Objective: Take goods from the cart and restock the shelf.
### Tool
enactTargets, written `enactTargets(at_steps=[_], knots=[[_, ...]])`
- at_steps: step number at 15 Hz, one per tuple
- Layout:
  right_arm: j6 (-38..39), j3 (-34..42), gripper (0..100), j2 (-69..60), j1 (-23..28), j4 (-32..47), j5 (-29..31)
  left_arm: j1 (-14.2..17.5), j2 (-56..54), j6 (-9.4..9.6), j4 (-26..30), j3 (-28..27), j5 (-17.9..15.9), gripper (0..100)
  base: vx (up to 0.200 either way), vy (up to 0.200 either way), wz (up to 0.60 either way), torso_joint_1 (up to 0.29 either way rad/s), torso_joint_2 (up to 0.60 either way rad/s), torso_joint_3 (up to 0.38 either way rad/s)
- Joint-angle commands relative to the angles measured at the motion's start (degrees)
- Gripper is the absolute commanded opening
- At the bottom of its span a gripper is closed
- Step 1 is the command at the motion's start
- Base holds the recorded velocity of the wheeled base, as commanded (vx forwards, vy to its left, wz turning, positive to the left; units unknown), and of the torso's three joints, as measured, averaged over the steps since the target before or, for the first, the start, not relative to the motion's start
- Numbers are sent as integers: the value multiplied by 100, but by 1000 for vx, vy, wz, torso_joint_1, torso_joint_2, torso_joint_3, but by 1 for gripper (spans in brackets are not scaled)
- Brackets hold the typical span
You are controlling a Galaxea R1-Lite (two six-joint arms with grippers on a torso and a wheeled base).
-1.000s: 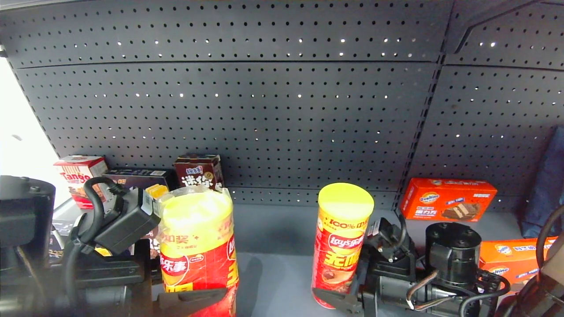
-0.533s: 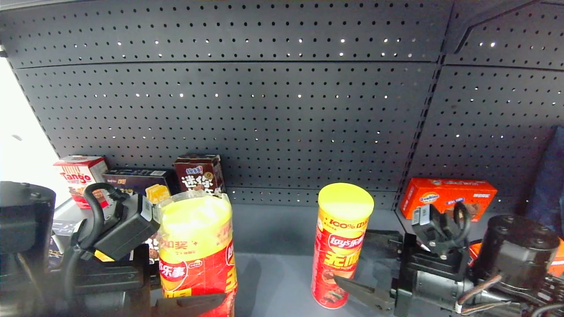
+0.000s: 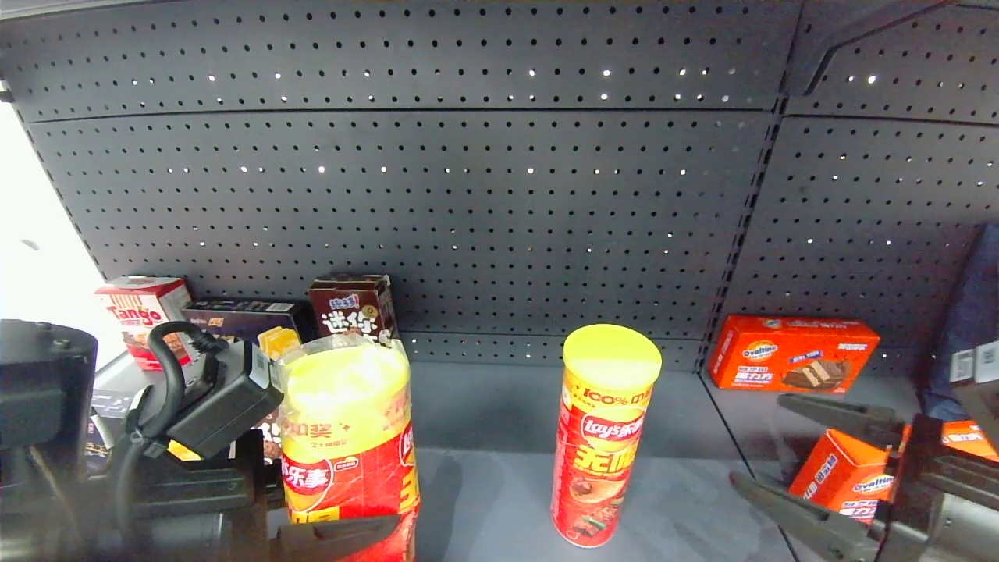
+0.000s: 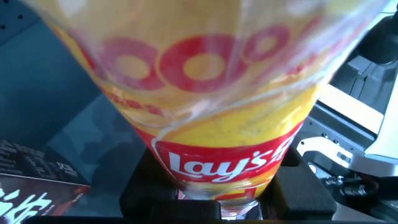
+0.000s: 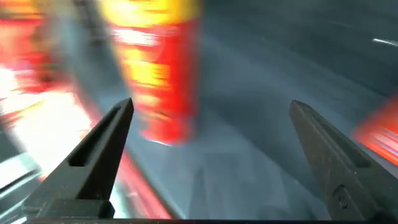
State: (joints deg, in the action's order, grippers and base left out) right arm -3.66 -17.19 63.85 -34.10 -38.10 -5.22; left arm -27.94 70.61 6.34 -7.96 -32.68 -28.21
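The head camera looks forward and down onto the shelf (image 3: pixel 499 390) and its pegboard back (image 3: pixel 437 218). The left wrist camera sits pressed against the wrapped chip pack (image 4: pixel 217 124). The right wrist camera peers out between its spread pincer (image 5: pixel 211 104) at a blurred can, seemingly the chip can (image 3: pixel 601 437) that the head camera sees.

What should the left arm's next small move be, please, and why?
Probably ease the wrapped chip pack down onto the bare shelf floor left of the single chip can, then open. The left gripper is shut on the pack, the can stands upright and free, and the right gripper is open, off to the right.
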Motion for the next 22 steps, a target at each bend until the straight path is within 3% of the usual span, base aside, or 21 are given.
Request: enactTargets(at_steps=[1, 3, 6, 8, 11, 12, 13, 14, 18, 22], knots=[[-3, 31, 100, -1261, 404, 320, 759, -1, -3, -1, -4, -19, 0, 0, 0, 0, 0, 0, 0, 0], [-12, 444, 100, -1736, 922, 338, 1155, -1, 6, -1, -4, -45, 8, 0, 0, 0, 0, 0, 0, 0], [-12, 1165, 100, -2527, 1186, 347, 1884, -1, 6, -1, -4, -98, 8, 0, 0, 0, 0, 0, 0, 0], [-3, 1394, 100, -2870, 1634, 347, 2218, -1, 6, -1, -4, -151, 52, 0, 0, 0, 0, 0, 0, 0], [5, 1657, 100, -3116, 2610, 347, 2209, -1, 6, 8, -4, -168, 44, 0, 0, 0, 0, 0, 0, 0], [41, 1701, 100, -3371, 3287, 602, 2209, -1, -12, -1, -56, -168, 35, 0, 0, 0, 0, 0, 0, 0], [41, 1701, 100, -3538, 3542, 830, 2209, -1, -38, -1, -100, -151, 35, 0, 0, 0, 0, 0, 0, 0], [41, 1701, 100, -4276, 3902, 1586, 2200, 8, -126, -10, -100, -107, 35, 0, 0, 0, 0, 0, 0, 0], [49, 1719, 100, -5867, 4122, 3186, 2192, 17, -188, -10, -100, -98, 44, 0, 0, 0, 0, 0, 0, 0], [102, 1719, 100, -5867, 4122, 3484, 2139, 17, -346, -10, -100, -28, 44, 0, 0, 0, 0, 0, 0, 0]])
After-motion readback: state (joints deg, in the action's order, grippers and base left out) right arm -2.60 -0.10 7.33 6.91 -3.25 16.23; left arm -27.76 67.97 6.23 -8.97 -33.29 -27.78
